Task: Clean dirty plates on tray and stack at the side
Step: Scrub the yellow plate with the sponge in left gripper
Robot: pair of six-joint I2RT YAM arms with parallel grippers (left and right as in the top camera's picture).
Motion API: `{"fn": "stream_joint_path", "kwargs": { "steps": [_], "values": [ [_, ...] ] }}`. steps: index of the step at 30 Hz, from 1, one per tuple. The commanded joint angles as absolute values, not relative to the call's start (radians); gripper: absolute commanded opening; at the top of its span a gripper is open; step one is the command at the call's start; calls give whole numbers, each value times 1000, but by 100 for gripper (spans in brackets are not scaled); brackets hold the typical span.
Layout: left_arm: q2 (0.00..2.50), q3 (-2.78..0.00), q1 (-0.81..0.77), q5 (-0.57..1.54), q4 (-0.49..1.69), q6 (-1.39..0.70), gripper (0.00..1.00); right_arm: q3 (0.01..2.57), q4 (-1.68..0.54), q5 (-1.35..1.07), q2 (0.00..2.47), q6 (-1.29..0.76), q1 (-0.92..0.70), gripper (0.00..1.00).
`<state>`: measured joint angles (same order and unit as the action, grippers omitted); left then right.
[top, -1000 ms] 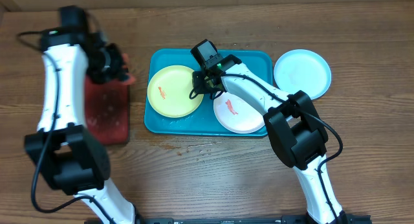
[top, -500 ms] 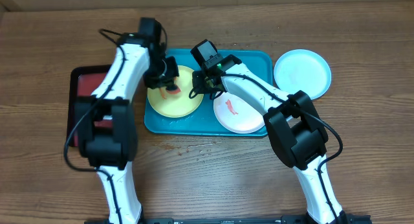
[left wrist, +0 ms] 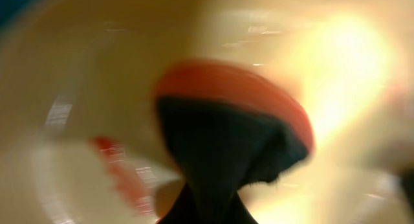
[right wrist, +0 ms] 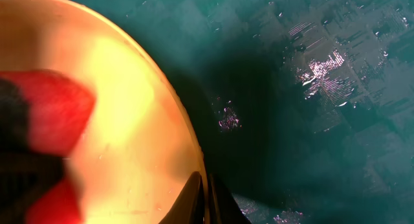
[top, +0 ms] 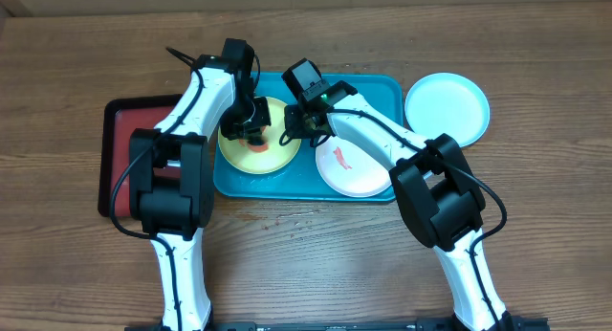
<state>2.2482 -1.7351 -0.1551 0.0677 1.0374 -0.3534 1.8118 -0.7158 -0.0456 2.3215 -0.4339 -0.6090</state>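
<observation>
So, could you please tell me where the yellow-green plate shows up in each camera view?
Overhead: yellow-green plate in the left half of the tray.
Left wrist: fills the blurred frame.
Right wrist: left side.
Shared landmark: the red-orange thing on it, most obvious in both wrist views.

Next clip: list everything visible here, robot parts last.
table: one, brown wood, under everything
teal tray: one, table centre
yellow-green plate: one, on teal tray, left side
white plate: one, red-smeared, on teal tray, right side
light blue plate: one, on table right of teal tray
dark red tray: one, black-rimmed, table left
red-orange pad: one, on yellow-green plate, in left tool
left tool: one, black, over yellow-green plate
right tool: one, black, pinching yellow-green plate's right rim
</observation>
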Motion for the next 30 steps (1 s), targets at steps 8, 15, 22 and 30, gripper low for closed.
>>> {"fn": "stream_joint_path", "kwargs": {
  "steps": [8,15,22,30],
  "values": [
    [2304,-1797,-144,-399,1134,-326,4,1794,-719,-19,2302,-446,-606,4],
    [2304,-1914,-144,16,1164,-280,4,1794,-720,-19,2302,-446,-606,4],
    [2304,-1957,-144,325,1144,-232,4,1794,-719,-19,2302,-446,-606,4],
    [2304,-1952,-144,141,1194,-277,16,1794,-719,-19,2302,-446,-606,4]
  ]
}}
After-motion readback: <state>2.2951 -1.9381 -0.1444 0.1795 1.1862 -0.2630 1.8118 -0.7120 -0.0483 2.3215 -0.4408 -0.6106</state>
